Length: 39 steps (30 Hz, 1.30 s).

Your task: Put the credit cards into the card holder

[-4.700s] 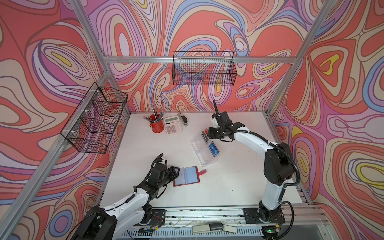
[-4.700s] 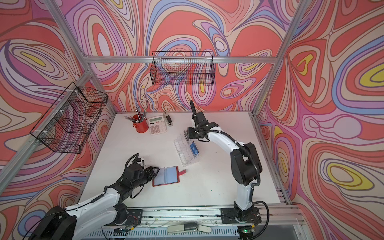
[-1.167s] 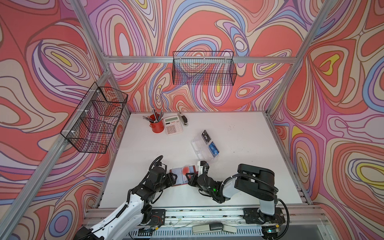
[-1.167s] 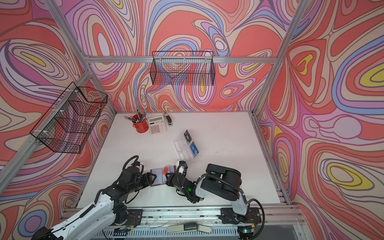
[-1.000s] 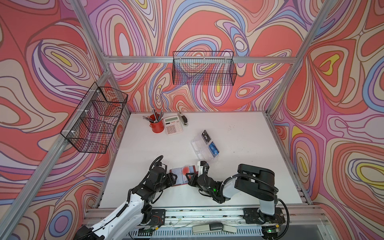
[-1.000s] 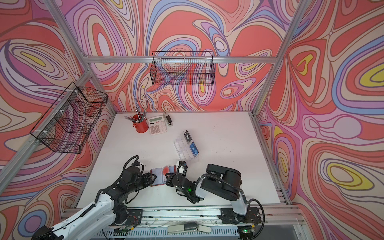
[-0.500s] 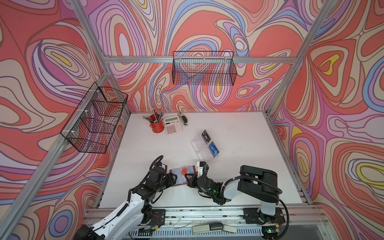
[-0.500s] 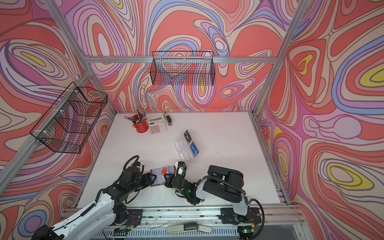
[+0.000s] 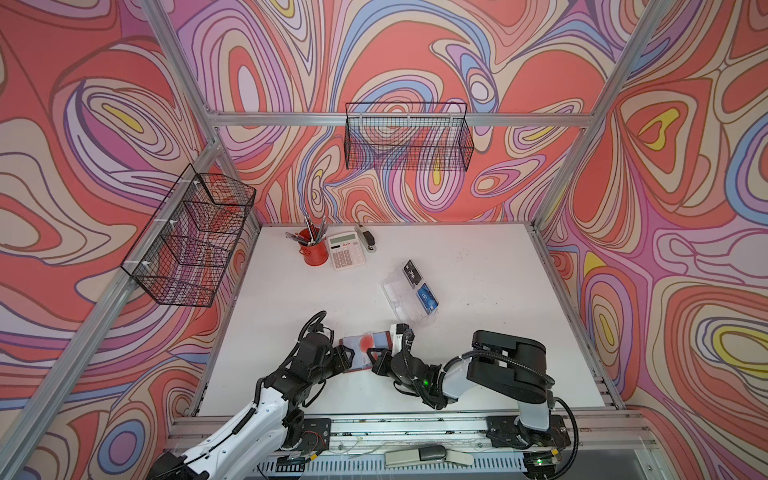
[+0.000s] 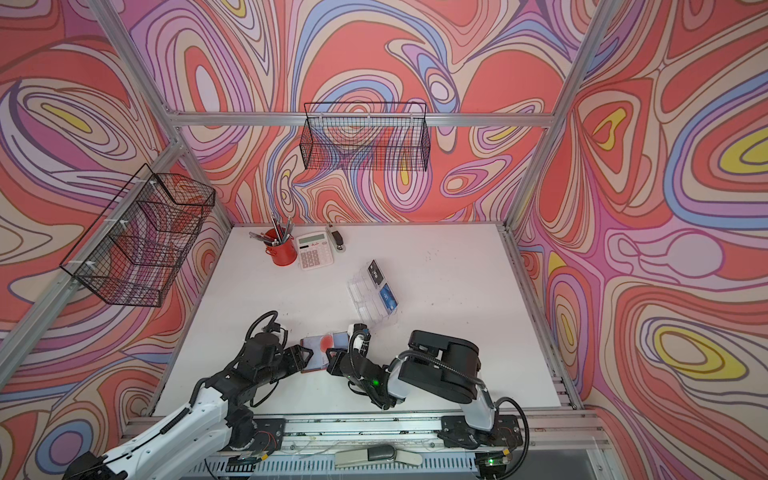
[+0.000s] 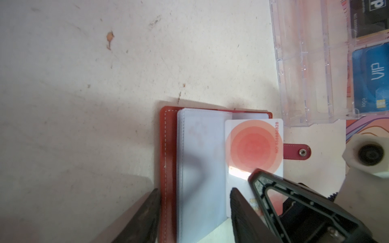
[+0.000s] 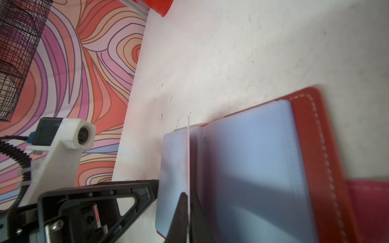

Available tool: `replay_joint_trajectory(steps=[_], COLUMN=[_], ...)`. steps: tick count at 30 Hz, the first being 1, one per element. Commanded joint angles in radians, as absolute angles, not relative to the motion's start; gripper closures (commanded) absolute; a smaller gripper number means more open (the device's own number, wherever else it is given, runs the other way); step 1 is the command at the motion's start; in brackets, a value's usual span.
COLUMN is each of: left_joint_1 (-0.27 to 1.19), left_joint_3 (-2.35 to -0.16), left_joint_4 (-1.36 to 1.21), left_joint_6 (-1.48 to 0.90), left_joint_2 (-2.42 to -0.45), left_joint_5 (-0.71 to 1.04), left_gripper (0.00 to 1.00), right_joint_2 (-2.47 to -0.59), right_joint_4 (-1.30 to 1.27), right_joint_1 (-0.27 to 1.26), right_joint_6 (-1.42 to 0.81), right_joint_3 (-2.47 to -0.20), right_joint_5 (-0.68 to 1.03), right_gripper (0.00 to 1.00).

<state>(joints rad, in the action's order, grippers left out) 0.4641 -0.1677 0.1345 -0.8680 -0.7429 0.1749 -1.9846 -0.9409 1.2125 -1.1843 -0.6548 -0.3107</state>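
The red card holder (image 9: 352, 347) (image 10: 312, 345) lies open near the table's front, pale sleeves up. My left gripper (image 9: 347, 359) (image 11: 193, 202) is part open, with fingers at the two sides of its left half (image 11: 168, 147). My right gripper (image 9: 371, 354) (image 12: 188, 195) is shut on a white credit card with a red disc (image 11: 252, 147). The card lies over the holder's middle and shows edge-on (image 12: 188, 147) in the right wrist view. I cannot tell if it is inside a sleeve. A black card (image 9: 411, 274) and a blue card (image 9: 427, 297) stand in the clear stand (image 9: 399, 297).
A red pencil cup (image 9: 313, 253), a beige calculator (image 9: 345, 251) and a stapler (image 9: 365, 239) sit at the back left. Wire baskets hang on the left wall (image 9: 187, 245) and back wall (image 9: 409, 141). The snap strap (image 11: 296, 152) sticks out of the holder towards the stand.
The right arm has come from the clear stand at the back down to the holder with the card. Over the last second it edged slightly left. The left gripper kept its place.
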Motion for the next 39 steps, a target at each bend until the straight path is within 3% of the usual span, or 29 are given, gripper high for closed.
replay_joint_trajectory(steps=[1, 19, 23, 27, 31, 39], left_joint_1=[0.466, 0.465, 0.465, 0.466, 0.465, 0.465], left_joint_3=[-0.175, -0.175, -0.175, -0.175, -0.171, -0.167], left_joint_4=[0.129, 0.123, 0.13, 0.136, 0.137, 0.127], left_joint_6=[-0.88, -0.876, -0.877, -0.877, -0.882, -0.883], left_joint_2=[-0.754, -0.748, -0.74, -0.728, -0.715, -0.728], left_joint_5=[0.161, 0.175, 0.171, 0.169, 0.163, 0.155], left_gripper=[0.45, 0.45, 0.45, 0.45, 0.44, 0.44], right_joint_2=[-2.012, -2.055, -1.974, -1.902, -1.876, -1.918], right_joint_4=[-0.945, -0.84, -0.614, -0.294, -0.183, -0.179], right_joint_1=[1.22, 1.257, 1.258, 1.259, 1.258, 1.258], right_joint_6=[-1.208, -1.265, -1.258, -1.238, -1.222, -1.175], right_joint_3=[-0.663, -0.729, -0.754, -0.847, -0.886, -0.94], right_joint_5=[-0.305, -0.352, -0.433, -0.528, -0.557, -0.525], right_gripper=[1.0, 1.0, 0.75, 0.6, 0.51, 0.44])
